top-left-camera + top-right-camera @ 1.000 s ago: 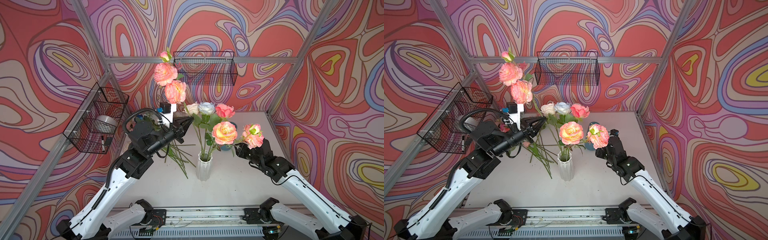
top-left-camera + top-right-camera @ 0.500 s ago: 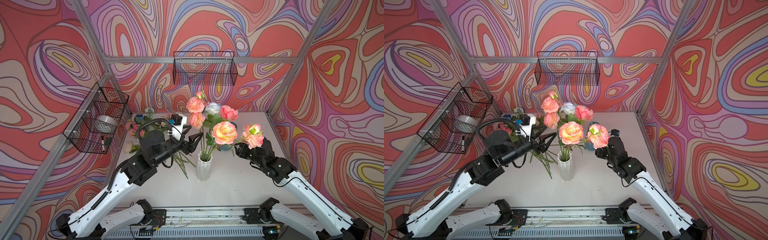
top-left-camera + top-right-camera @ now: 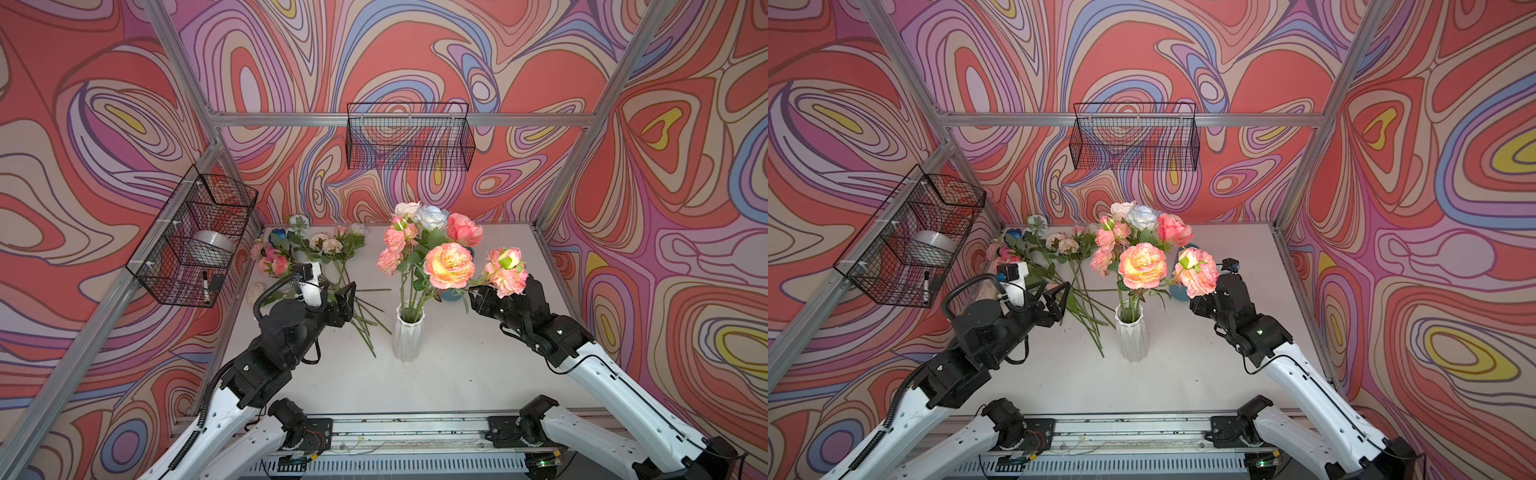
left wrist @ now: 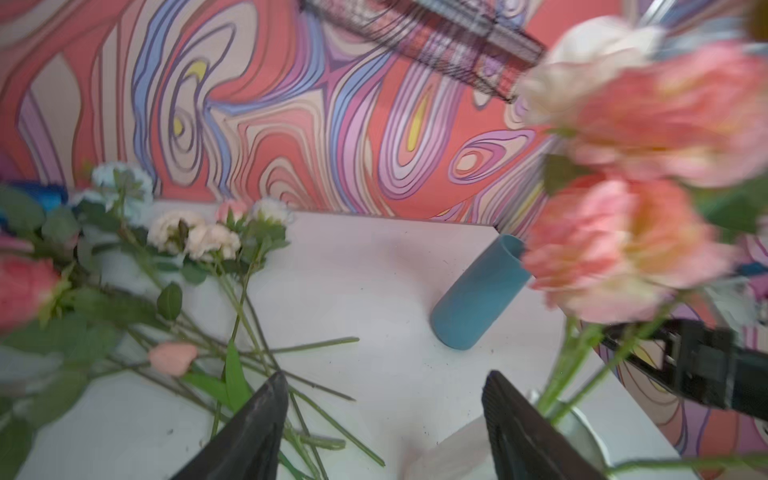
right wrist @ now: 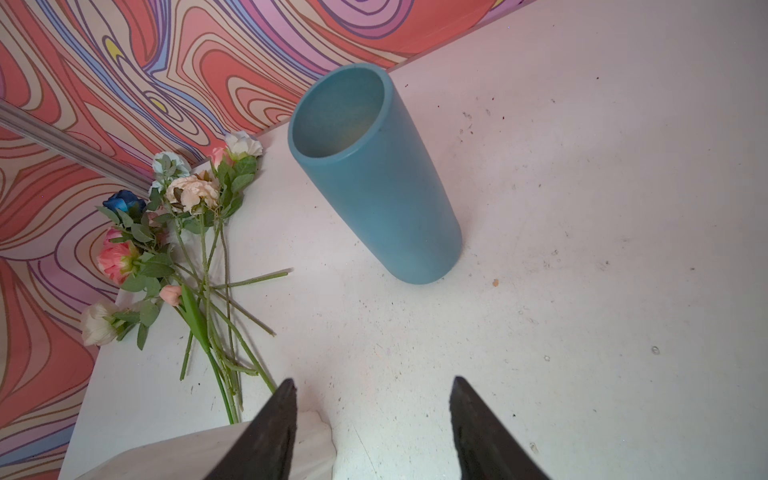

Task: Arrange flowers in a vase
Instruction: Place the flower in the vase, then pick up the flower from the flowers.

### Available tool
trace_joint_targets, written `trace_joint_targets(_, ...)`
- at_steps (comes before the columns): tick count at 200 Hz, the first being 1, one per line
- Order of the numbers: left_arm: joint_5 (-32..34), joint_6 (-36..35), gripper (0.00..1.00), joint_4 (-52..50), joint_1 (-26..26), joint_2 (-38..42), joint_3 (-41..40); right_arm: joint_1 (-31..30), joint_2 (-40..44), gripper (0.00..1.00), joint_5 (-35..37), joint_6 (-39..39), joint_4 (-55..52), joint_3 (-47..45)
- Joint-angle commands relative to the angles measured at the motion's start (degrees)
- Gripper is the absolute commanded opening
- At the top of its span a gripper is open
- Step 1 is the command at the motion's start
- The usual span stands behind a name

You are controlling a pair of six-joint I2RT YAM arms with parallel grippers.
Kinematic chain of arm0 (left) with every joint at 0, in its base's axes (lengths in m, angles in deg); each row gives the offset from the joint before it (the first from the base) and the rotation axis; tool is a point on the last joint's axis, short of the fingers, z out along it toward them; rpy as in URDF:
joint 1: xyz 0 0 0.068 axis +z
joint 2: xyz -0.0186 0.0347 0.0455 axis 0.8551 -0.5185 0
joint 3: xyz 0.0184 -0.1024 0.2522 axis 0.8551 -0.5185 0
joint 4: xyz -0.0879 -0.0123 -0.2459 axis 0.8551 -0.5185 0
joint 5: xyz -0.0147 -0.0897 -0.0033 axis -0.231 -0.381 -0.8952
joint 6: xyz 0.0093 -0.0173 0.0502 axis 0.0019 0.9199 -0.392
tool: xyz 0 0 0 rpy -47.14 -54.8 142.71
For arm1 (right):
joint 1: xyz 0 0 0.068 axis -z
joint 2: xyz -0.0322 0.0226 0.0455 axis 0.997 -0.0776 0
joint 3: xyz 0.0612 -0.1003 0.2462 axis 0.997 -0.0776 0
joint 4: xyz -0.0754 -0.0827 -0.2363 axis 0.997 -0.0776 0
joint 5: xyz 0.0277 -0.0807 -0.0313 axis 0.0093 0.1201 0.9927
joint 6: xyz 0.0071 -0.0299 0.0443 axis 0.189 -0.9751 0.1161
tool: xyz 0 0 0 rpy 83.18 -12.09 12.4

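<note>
Midway, we judge, through the arranging: loose roses (image 3: pixel 320 249) lie on the table just beyond our left claw (image 4: pixel 385 374), its jaws apart and empty. To that claw's right, the white ribbed vase (image 3: pixel 408 336) holds the bouquet (image 3: pixel 449 266). Our right claw (image 5: pixel 372 380), likewise parted and empty, hovers beside the outermost peach-pink rose (image 3: pixel 505 270). Next, the left must lower onto a single stem.

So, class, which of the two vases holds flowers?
The white ribbed vase: roses stand in it, while the plain blue vase is empty.
</note>
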Motion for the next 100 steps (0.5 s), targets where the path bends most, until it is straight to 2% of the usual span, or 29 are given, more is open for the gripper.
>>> trace_joint_targets(1, -15.0, 14.8, 0.71, 2.0, 14.4, -5.2, -4.9, 0.4, 1.1, 0.59, -0.4, -0.6, 0.6, -0.4)
trace_joint_targets(13, -18.0, 17.5, 0.70, 6.6, 17.8, -10.0, -6.3, 0.4, 1.2, 0.59, -0.6, -0.6, 0.9, -0.7)
trace_joint_targets(36, -17.5, 18.0, 0.67, 14.6, 18.0, -21.8, -5.1, 0.4, 1.1, 0.58, -0.9, -0.3, 1.4, -1.2)
trace_joint_targets(62, -16.9, 16.9, 0.59, 16.5, 18.2, -35.6, 1.0, 0.3, 1.4, 0.57, -0.3, -0.5, 1.1, -1.5)
trace_joint_targets(100, -14.3, 14.0, 0.58, 14.9, 18.5, -48.7, 8.5, 0.4, 2.3, 0.57, 0.0, -0.5, 0.6, -2.2)
